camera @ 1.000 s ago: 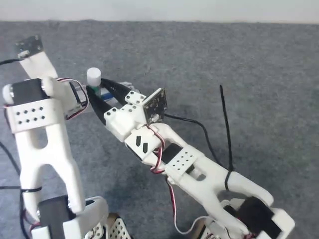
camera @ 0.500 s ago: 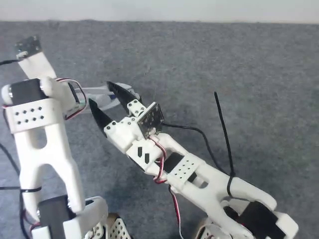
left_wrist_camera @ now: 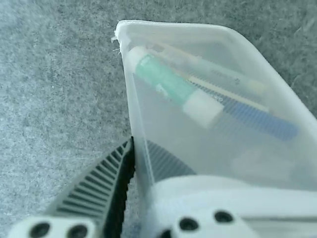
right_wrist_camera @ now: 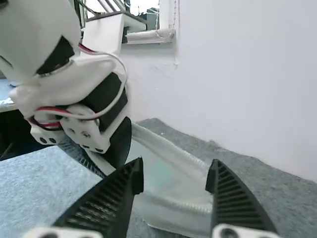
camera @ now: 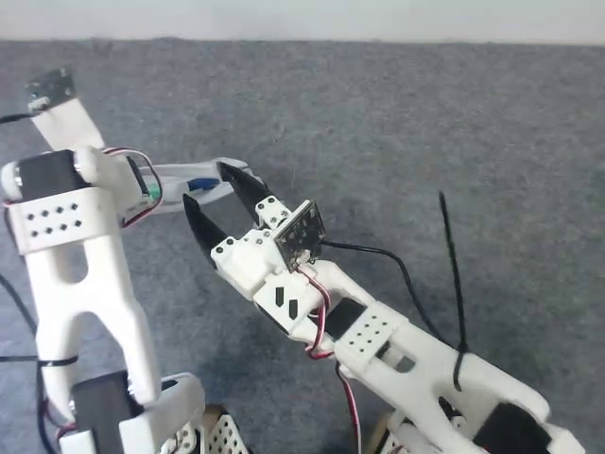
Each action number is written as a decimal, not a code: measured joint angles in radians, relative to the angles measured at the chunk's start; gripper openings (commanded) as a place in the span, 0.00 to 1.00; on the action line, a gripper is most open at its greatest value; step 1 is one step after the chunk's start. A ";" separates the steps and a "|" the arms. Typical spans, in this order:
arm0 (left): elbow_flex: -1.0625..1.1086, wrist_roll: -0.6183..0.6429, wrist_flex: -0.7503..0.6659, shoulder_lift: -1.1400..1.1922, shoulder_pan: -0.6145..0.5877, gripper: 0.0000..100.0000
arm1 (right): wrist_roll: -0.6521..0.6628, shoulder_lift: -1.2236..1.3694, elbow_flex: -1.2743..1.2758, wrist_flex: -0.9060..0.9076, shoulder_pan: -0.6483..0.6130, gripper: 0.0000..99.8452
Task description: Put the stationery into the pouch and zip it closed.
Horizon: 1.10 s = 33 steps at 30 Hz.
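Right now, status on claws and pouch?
Left claw shut on pouch. Right claw open, by pouch. Glue stick and blue pen inside; zip unclear. Arms close together at pouch.

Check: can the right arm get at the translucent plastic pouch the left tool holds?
Probably yes: the right tool is open, and the translucent plastic pouch sits just ahead of it with nothing between. The left tool grips the pouch off to one side.
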 measured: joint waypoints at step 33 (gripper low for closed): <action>0.000 0.000 -0.003 0.000 -0.005 0.01 | 0.000 -0.512 0.100 0.698 0.147 0.19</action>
